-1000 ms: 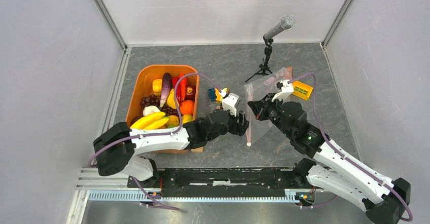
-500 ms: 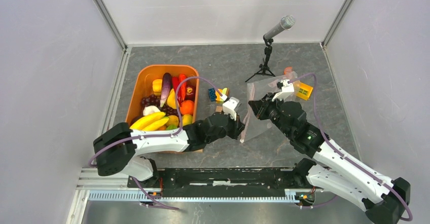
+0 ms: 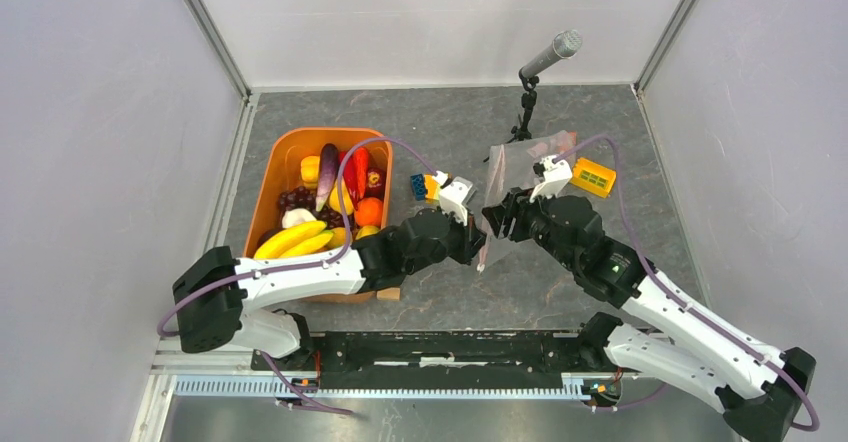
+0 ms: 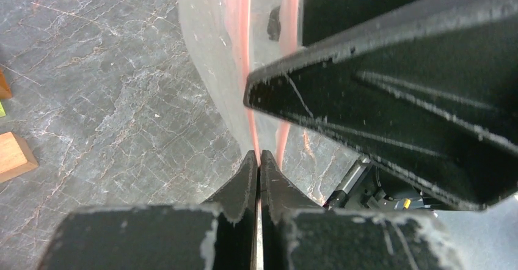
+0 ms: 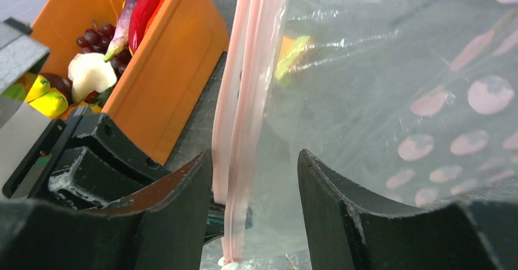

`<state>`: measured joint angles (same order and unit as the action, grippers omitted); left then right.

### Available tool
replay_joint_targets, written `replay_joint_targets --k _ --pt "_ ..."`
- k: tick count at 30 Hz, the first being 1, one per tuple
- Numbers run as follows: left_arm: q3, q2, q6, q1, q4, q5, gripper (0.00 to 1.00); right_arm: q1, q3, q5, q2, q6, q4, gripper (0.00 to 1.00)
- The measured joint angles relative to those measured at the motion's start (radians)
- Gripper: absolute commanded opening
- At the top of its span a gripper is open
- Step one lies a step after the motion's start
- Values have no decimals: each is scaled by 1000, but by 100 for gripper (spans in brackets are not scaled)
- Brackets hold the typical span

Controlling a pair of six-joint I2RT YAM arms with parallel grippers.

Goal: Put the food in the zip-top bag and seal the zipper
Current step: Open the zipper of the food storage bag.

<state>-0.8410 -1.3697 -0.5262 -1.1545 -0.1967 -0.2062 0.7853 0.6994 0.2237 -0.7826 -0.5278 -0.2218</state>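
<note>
The clear zip-top bag [image 3: 525,162] hangs upright between my two grippers, and its pink-dotted wall [image 5: 397,99] fills the right wrist view. My left gripper [image 4: 258,154] is shut on the pink zipper [image 4: 242,38] strip near the bag's lower end. My right gripper [image 5: 253,157] is open, with the zipper [image 5: 244,117] hanging between its fingers, apart from both. The white slider [image 5: 231,262] shows at the strip's bottom end. The food [image 3: 320,197] lies in the orange tub [image 3: 275,167] to the left. In the top view my left gripper [image 3: 480,250] and right gripper [image 3: 498,224] nearly meet.
Coloured building blocks [image 3: 430,184] lie just behind the left gripper, and a yellow block [image 3: 595,175] sits right of the bag. A microphone on a tripod [image 3: 527,102] stands at the back. A small wooden block [image 4: 12,154] lies on the grey table.
My left gripper closed on the zipper strip and my right gripper opened, letting the bag go. The bag's lower end swung slightly left and back.
</note>
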Motion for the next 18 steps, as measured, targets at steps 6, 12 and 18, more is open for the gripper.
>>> replay_joint_targets --k 6,12,18 --pt "-49 0 -8 0 64 -14 2 77 95 97 -45 30 -112 56" --pt "-53 0 -23 0 99 -29 2 141 144 212 -76 40 -179 50" --pt "-53 9 -24 0 101 -29 2 159 151 277 -127 44 -210 49"
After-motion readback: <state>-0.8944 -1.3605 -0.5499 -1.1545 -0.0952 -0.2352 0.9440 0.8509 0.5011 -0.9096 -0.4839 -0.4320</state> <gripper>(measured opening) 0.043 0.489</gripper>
